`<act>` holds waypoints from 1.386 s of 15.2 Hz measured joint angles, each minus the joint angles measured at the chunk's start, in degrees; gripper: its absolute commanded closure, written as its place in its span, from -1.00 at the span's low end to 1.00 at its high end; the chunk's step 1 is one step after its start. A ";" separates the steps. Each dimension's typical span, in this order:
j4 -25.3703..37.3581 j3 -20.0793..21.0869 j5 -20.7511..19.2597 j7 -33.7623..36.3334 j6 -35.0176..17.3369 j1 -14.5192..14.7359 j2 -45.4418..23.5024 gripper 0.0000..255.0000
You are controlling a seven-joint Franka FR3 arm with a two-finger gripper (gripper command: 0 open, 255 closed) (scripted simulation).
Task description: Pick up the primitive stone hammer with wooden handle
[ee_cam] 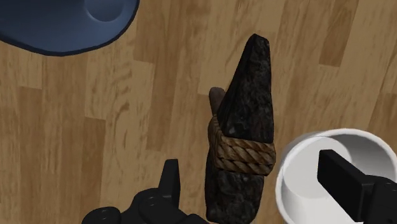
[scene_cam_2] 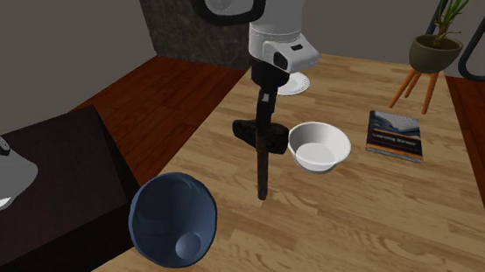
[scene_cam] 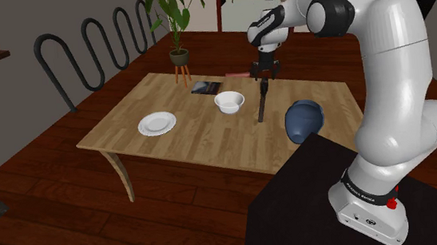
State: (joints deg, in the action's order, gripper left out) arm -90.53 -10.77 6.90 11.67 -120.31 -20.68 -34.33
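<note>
Your hand (scene_cam_2: 266,103) hangs straight down over the bench (scene_cam_2: 370,227) with its fingers (ee_cam: 170,181) spread. The stone hammer (scene_cam_2: 261,160) stands on end beneath it, with the dark head up at the fingertips and the handle pointing down to the boards. It sits between the white bowl (scene_cam_2: 295,141) and the blue vessel (scene_cam_2: 172,219), which stands upright near the bench edge by the stand. In the wrist view the rope-bound head runs between the two fingers, nearer one than the other. Neither finger visibly touches it, and the far one sits over the white bowl, so treat the hammer as not gripped. I cannot tell whether the handle's lower end rests on the wood or hangs just clear of it. The main risk is toppling: a top-heavy hammer upright on a thin handle, with nothing pinching it, can fall at the slightest nudge. If it does, it will probably strike the white bowl or roll toward the blue vessel. The second risk lies in closing off-centre, because the nearer finger would meet the stone first and push it sideways or twist it out. The stone also looks rough and tapered, so you may catch only a ridge and it could slip as you lift. Centre the hand over the head before you squeeze, and make sure both fingers bear on stone before raising it.
</note>
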 measured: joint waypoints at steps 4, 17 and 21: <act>0.28 0.20 0.54 -0.08 -1.91 -0.36 -2.16 -1.00; 0.40 0.41 0.89 -0.33 -3.72 -0.62 -3.97 1.00; 0.23 0.28 0.71 -0.27 -2.76 -0.54 -2.97 1.00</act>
State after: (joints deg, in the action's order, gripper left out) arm -90.30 -10.49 7.61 11.40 -123.08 -21.21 -37.30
